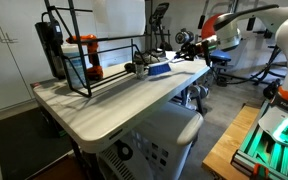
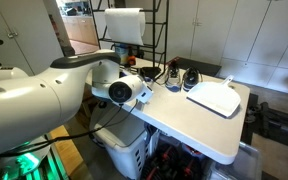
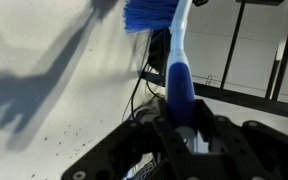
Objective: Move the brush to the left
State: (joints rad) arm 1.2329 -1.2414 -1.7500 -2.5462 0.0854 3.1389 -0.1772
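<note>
In the wrist view, the gripper comes up from the bottom edge. Its jaws are clamped on the blue-and-white handle of the brush. The handle runs straight up between them, and its blue bristles reach the top edge. The white counter lies beyond, with the arm's shadow cast across it. The dark bars of the black wire rack stand just right of the handle.

In an exterior view, the rack stands on the far side of the counter, with an orange-and-black tool inside it. The brush shows as a short blue streak just beside the end of the rack opposite the tool. The dark body of the gripper is right above it, on the side away from the rack. The white arm reaches in from that same side.

In an exterior view, the arm fills the foreground and covers the spot where the jaws meet the brush, so neither can be made out here. The rack rises behind the arm and carries a paper towel roll. A white dustpan lies flat on the counter, well apart from the rack and toward the far right corner. The items between dustpan and rack are a pair of sneakers.
</note>
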